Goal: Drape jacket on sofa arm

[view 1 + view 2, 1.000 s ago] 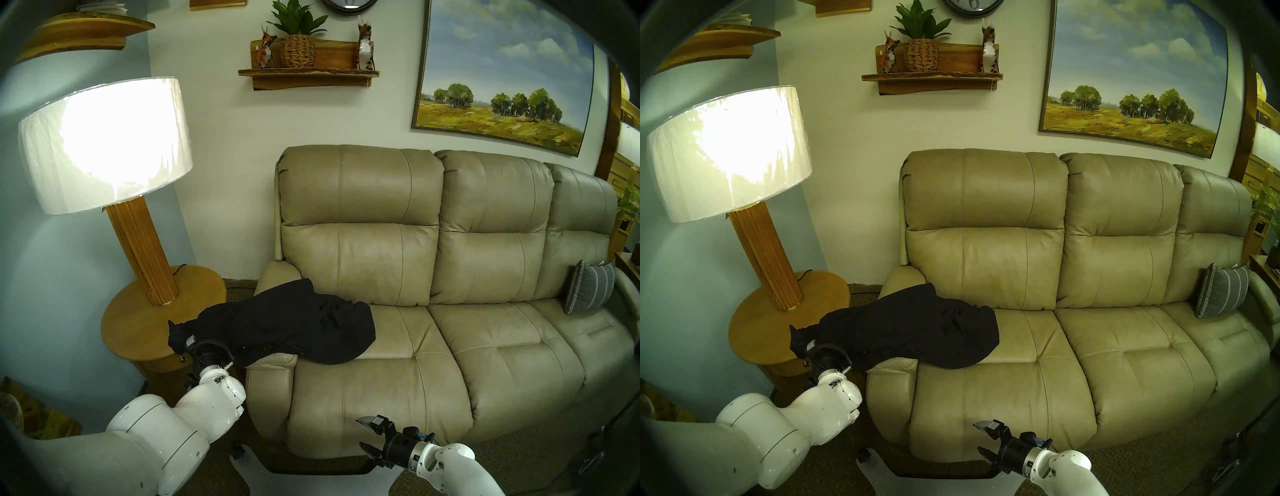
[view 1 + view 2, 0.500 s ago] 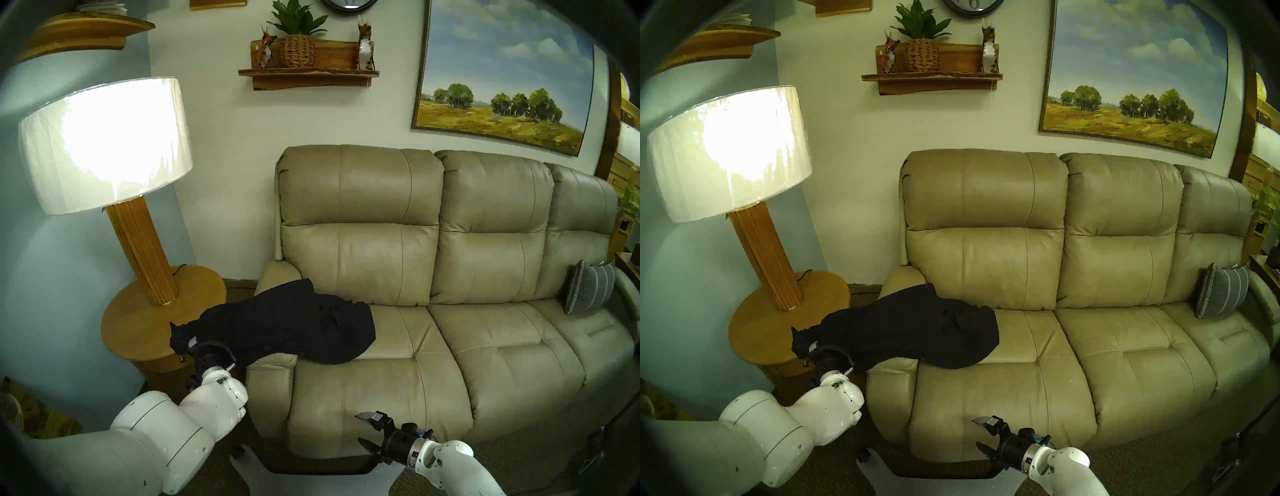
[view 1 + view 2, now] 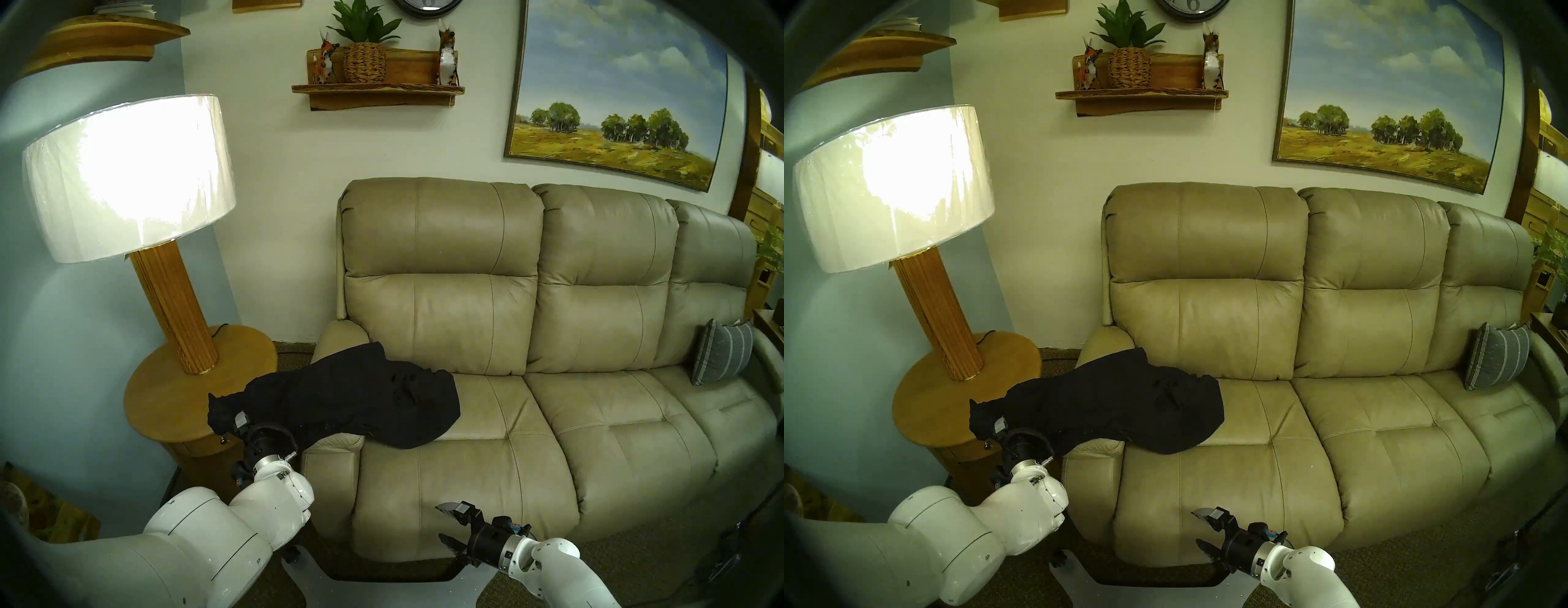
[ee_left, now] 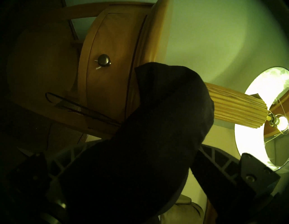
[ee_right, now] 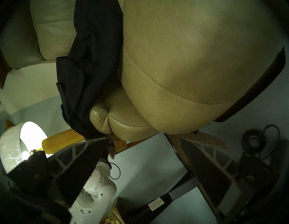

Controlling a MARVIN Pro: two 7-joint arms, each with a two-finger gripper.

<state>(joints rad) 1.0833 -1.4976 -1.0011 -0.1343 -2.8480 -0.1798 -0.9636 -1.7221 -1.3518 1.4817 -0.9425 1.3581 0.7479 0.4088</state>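
Note:
The black jacket lies across the beige sofa arm and spreads onto the left seat cushion. One end hangs past the arm's outer side, over the edge of the round table. My left gripper is open around that end, just left of the arm. The left wrist view shows the jacket bunched between the fingers. My right gripper is open and empty, low in front of the sofa's left seat. The right wrist view shows the jacket over the arm's front end.
A round wooden side table with a lit lamp stands close to the left of the sofa arm. A grey striped pillow leans at the sofa's right end. My white base plate lies on the carpet.
My left arm has shifted a little right, toward the sofa arm, still open around the jacket's end. My right gripper has shifted slightly. The jacket has barely moved.

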